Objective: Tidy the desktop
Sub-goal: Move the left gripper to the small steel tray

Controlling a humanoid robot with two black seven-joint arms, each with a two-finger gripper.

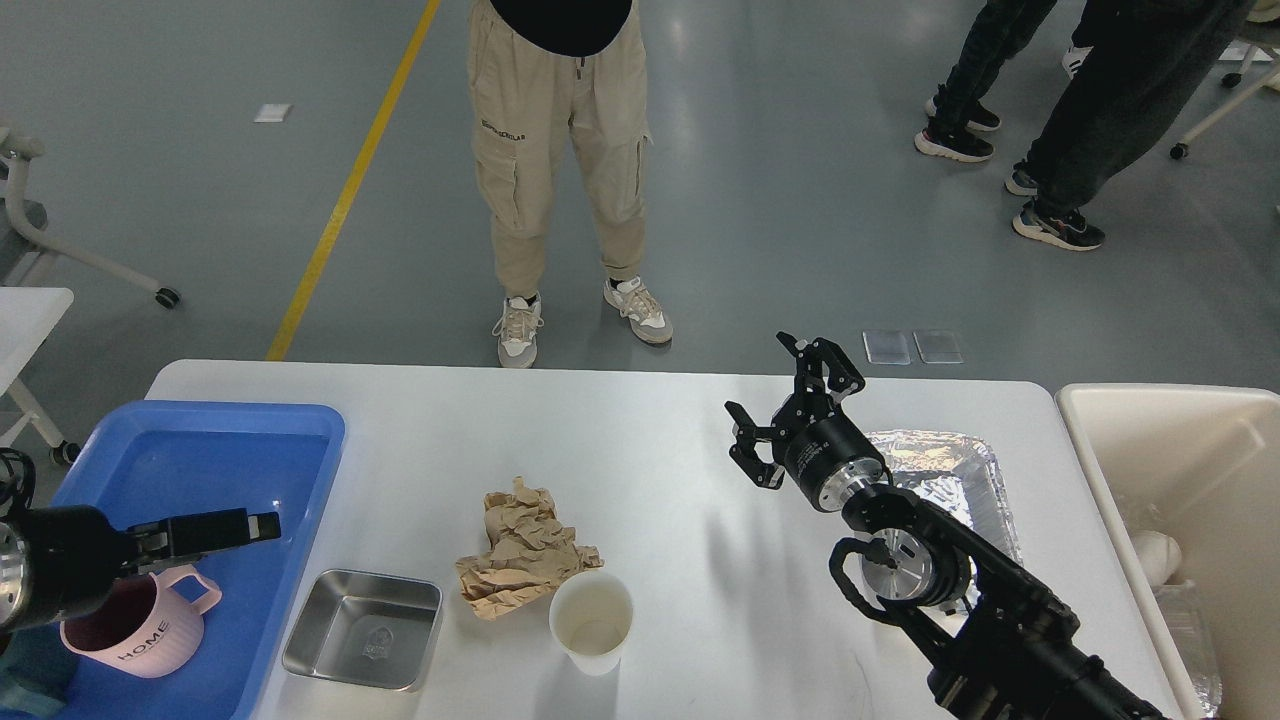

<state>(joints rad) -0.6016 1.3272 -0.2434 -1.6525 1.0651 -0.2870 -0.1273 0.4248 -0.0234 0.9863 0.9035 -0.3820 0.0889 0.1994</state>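
Note:
The white desktop (660, 450) holds a crumpled brown paper ball (525, 550), a white paper cup (591, 620) standing upright just to its right, and a small square steel dish (365, 628). A foil tray (940, 465) lies at the right, partly hidden by my right arm. My right gripper (792, 410) is open and empty, raised above the desktop left of the foil tray. My left gripper (225, 528) hovers over a pink mug (140, 625) that stands in the blue tray (300, 440); its fingers overlap, so I cannot tell them apart.
A beige bin (1100, 440) with some trash inside stands against the desktop's right edge. A person in beige trousers (560, 170) stands just beyond the far edge. Another white table (25, 320) is at the far left.

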